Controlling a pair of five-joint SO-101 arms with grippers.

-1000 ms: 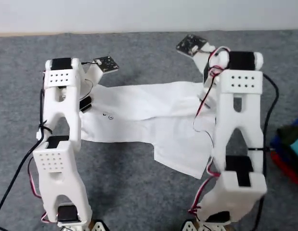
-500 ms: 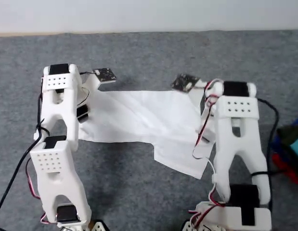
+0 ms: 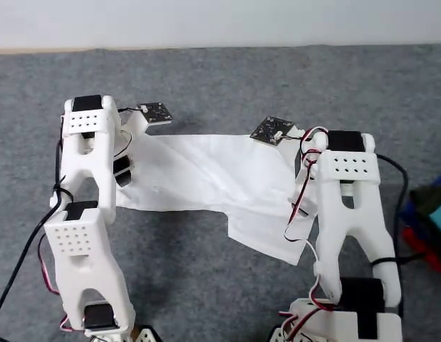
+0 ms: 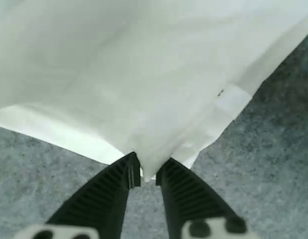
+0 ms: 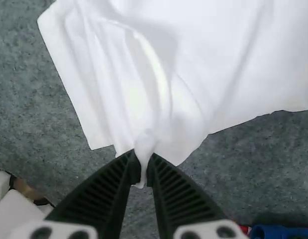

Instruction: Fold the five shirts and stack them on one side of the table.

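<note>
The white shirt (image 3: 213,178) lies spread across the middle of the grey, felt-like bench (image 3: 206,285). My left end effector (image 4: 148,172) is opening slightly around its edge at one side. My right end effector (image 5: 143,167) pinches a bunched fold at the other. A pale wall (image 3: 206,21) runs behind the bench, and some coloured things (image 3: 430,221) sit at its right edge.

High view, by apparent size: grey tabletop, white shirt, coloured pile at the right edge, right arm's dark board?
Largest: grey tabletop.
Then: white shirt.
Then: coloured pile, cut off by the frame edge.
Smallest: dark board, though it is raised nearer the camera.
</note>
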